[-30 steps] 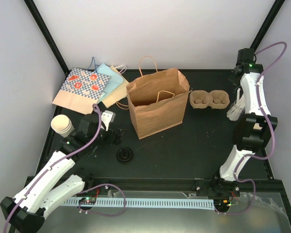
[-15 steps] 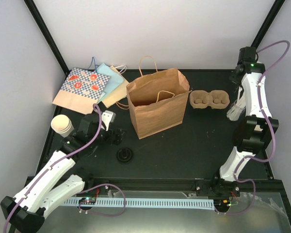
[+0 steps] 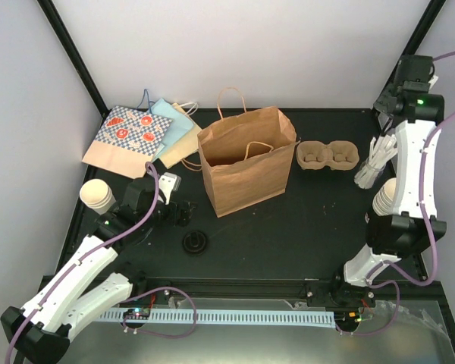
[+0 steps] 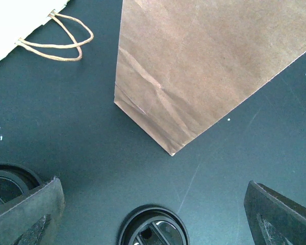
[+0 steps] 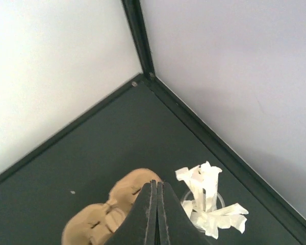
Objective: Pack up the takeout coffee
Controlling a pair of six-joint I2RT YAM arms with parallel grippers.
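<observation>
From above, the tan moulded-pulp two-hollow carrier [image 3: 328, 155] lies just right of the standing brown paper bag [image 3: 246, 163]. A round black plastic lid [image 3: 195, 243] sits near the left gripper [image 3: 180, 212].

The left wrist view shows the fingers spread wide and empty. They should centre on the lid before closing.

In the right wrist view, the right gripper [image 5: 156, 204] is clenched on a straw, high over the carrier. It should stay closed until it is over the paper bag.
</observation>
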